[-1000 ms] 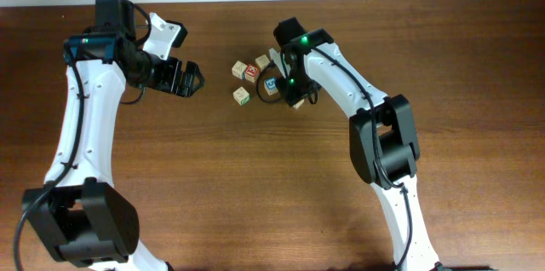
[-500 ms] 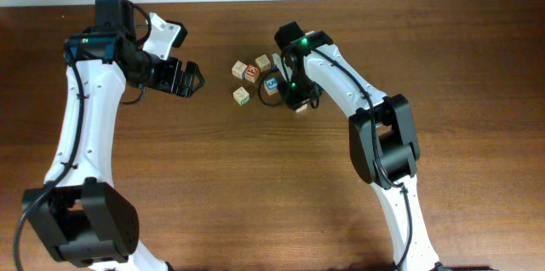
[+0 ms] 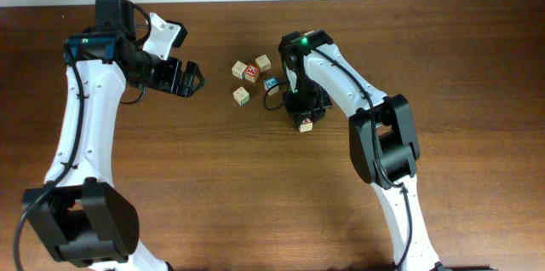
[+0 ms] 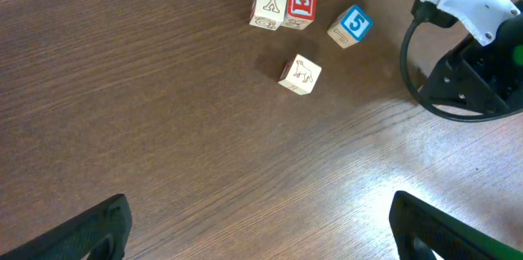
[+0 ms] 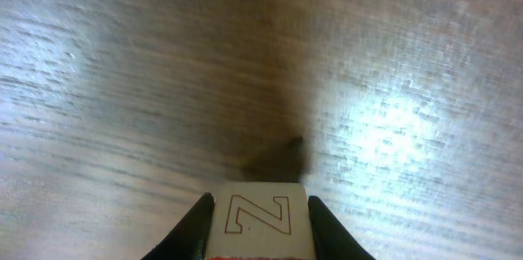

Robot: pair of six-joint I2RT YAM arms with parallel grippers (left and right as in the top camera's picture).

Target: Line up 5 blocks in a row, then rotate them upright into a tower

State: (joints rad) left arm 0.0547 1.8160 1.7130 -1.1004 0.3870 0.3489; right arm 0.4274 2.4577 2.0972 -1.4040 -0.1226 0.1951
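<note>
Right gripper [image 5: 260,224] has carried one block [image 5: 257,211] away.

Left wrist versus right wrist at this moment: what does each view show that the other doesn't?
Only the left wrist view: the left gripper, open, above loose cubes, among them a touching plain-and-red pair, a blue 5 cube and a cube with an animal drawing standing apart, plus part of the right arm. Only the right wrist view: the N cube, clamped in the right gripper. Both: the brown wooden table.
</note>
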